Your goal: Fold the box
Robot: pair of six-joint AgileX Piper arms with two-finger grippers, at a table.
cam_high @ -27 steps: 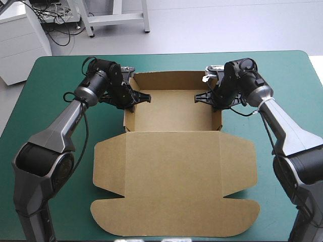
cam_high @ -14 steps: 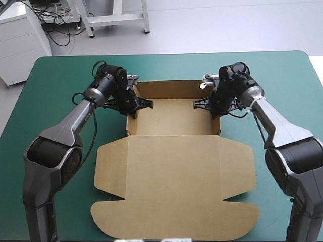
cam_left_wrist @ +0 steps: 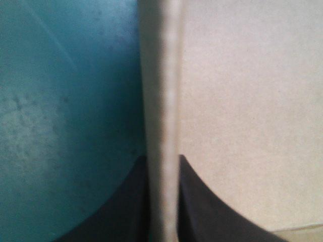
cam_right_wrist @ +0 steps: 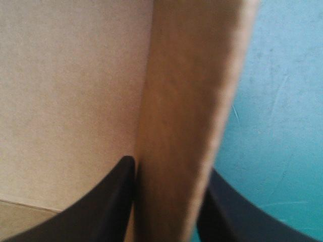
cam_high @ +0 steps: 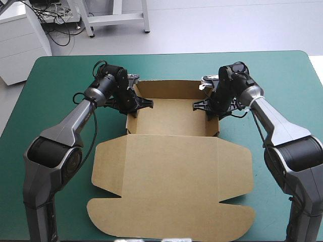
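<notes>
Our left gripper (cam_high: 135, 103) is clenched on the box (cam_high: 171, 118), pinching the tray's left side wall (cam_left_wrist: 161, 101) with one black finger (cam_left_wrist: 217, 212) inside the tray and the other outside, over the teal-green cover (cam_high: 60, 75). Our right gripper (cam_high: 206, 105) grips the right side wall (cam_right_wrist: 192, 101) the same way, partly open with the board between its fingers. We see the box toward the far half of that cover, as an open tray with its walls raised, and its lid (cam_high: 171, 186) lying flat on the near side, reaching almost to the near edge. What matters for the next move, we judge, is that the tray sits squarely between the two grippers: its long axis runs left to right, from one held wall to the other, while each wall itself runs far to near. Each arm is nearest its own wall, so we expect any pressing or tucking to work inward, both sides together, with neither arm crossing over
</notes>
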